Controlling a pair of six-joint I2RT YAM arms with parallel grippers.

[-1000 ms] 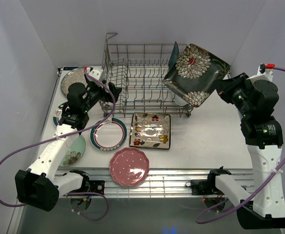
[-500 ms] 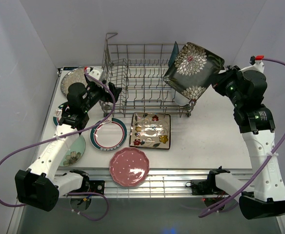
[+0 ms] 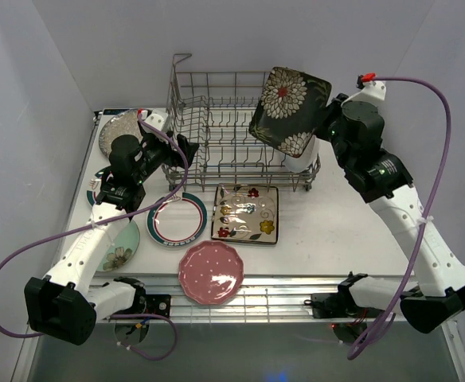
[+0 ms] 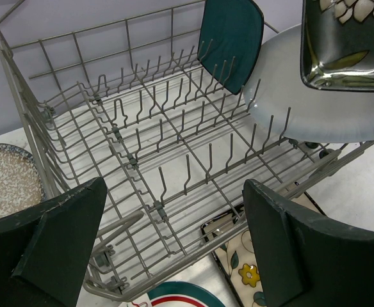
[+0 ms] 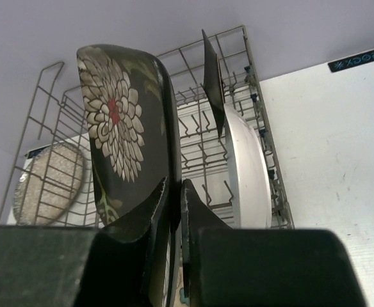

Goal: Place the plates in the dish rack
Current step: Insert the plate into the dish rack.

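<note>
My right gripper is shut on the right edge of the black floral square plate. It holds the plate upright and tilted above the right part of the dish rack. In the rack's right end stand a teal plate and a white oval plate. My left gripper hangs open and holds nothing, just outside the rack's left front corner.
On the table in front of the rack lie a teal-rimmed white plate, a cream floral square plate and a pink scalloped plate. A pale green plate and a speckled silver plate lie at the left.
My right arm has swung left with the black floral plate, from beyond the rack's right end to above its right part. The left arm has not moved.
</note>
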